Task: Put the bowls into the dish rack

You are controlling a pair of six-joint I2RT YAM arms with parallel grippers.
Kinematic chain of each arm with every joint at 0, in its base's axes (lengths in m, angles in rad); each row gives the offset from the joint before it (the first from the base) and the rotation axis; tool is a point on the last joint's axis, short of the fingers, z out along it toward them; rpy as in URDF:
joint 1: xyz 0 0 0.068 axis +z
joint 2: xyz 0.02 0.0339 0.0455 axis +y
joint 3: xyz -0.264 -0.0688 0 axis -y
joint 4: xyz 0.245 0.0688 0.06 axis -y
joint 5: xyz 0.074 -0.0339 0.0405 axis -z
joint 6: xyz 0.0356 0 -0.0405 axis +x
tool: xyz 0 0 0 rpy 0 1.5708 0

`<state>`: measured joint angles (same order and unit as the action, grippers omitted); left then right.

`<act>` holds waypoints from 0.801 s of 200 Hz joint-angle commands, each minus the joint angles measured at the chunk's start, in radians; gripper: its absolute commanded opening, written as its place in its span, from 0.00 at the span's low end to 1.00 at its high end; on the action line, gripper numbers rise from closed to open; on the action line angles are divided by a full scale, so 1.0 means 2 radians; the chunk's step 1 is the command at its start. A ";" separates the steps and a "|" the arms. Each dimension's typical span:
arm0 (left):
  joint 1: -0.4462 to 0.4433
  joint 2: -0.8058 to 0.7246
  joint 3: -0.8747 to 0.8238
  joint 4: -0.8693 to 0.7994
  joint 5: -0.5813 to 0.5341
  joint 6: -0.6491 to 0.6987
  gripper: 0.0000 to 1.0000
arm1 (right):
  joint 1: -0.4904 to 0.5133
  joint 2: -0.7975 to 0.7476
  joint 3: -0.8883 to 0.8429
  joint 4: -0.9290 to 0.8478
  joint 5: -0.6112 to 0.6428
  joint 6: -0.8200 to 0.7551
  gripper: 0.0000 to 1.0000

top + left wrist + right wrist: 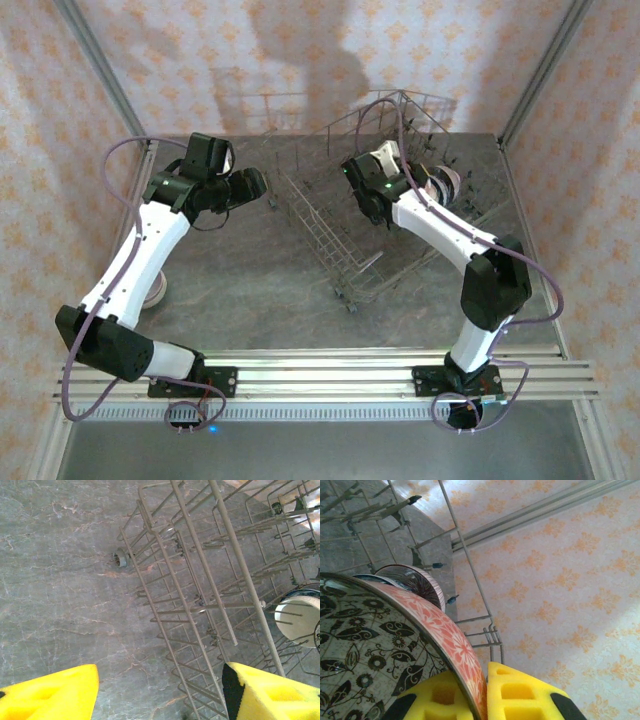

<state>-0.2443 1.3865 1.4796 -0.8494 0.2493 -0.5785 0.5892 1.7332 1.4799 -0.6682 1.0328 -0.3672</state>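
The grey wire dish rack [335,215] stands at mid-table, and its tines show in the left wrist view [200,580]. Inside the rack's far right end, my right gripper [425,180] is shut on the rim of a bowl [445,635] that is red-pink floral outside and dark leaf-patterned inside. My right gripper [482,680] pinches that rim between its yellow fingers. A dark-striped bowl [415,582] stands on edge just behind it. A cream-white bowl [300,617] rests among the tines. My left gripper [255,185] [160,690] hovers open beside the rack's left wall, holding nothing.
A pale bowl [158,292] peeks out from under my left arm near the table's left edge. A small rack wheel [120,559] sits on the grey marbled tabletop [60,590]. Patterned walls close in the back and sides.
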 commanded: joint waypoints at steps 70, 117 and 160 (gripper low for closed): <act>0.008 -0.015 -0.006 0.006 0.008 0.012 0.68 | 0.001 0.012 -0.012 0.013 -0.035 -0.003 0.00; 0.009 -0.009 0.000 0.004 0.007 0.011 0.67 | -0.014 0.018 -0.012 0.014 -0.049 -0.001 0.00; 0.009 0.000 0.004 0.004 0.010 0.008 0.67 | -0.032 0.020 -0.014 0.016 -0.065 -0.002 0.00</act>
<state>-0.2394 1.3769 1.4761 -0.8471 0.2558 -0.5747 0.5529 1.7679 1.4574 -0.6434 0.9066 -0.3710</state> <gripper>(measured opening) 0.676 0.081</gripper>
